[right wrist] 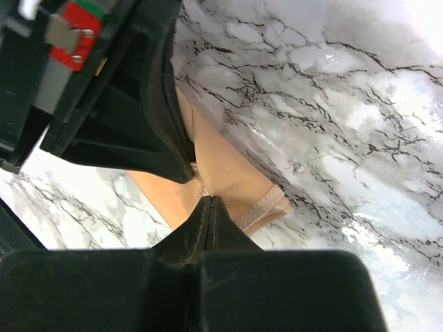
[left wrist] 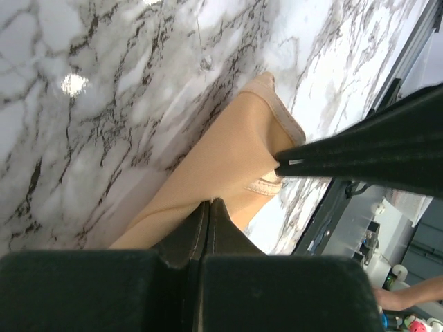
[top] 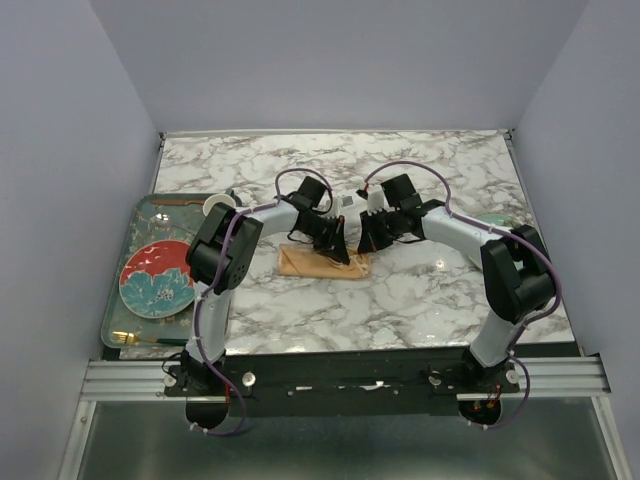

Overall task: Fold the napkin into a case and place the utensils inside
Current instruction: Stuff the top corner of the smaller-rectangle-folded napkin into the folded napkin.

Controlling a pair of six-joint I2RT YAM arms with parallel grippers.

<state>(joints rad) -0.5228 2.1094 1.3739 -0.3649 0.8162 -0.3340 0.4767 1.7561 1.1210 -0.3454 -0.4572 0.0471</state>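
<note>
At the middle of the marble table [top: 430,290]: one napkin [top: 322,264], peach-orange with a slight sheen. It was folded to a narrow strip and lay flat, its long side running left to right. A stitched hem showed at its right end.

Left arm [top: 225,250]: reached in from the left, over the strip. Left jaws: pressed together, no gap between them. Their tips were down on the cloth, and the strip ran on beyond them toward its hemmed end. Whether any fold of cloth was nipped between the tips could not be told.

Right arm [top: 515,275]: reached in from the right, facing the left arm, at the strip's right end. Right jaws: pressed together likewise, tips at the cloth just beside the hemmed corner. In the left wrist view the tip of the right arm's black finger [left wrist: 360,149] met the hem. Cloth nipped or not: could not be told.

Relation: both pairs of jaws stood close to one another over the one strip, with the napkin directly under their tips.

Left edge of the table: one grey-green patterned tray [top: 125,225]. It bore one red and teal plate [top: 157,278], one white cup [top: 217,206] at its far end, and gold-coloured utensils [top: 133,340] at its near end. The utensils lay well apart from the napkin and from both pairs of jaws.
</note>
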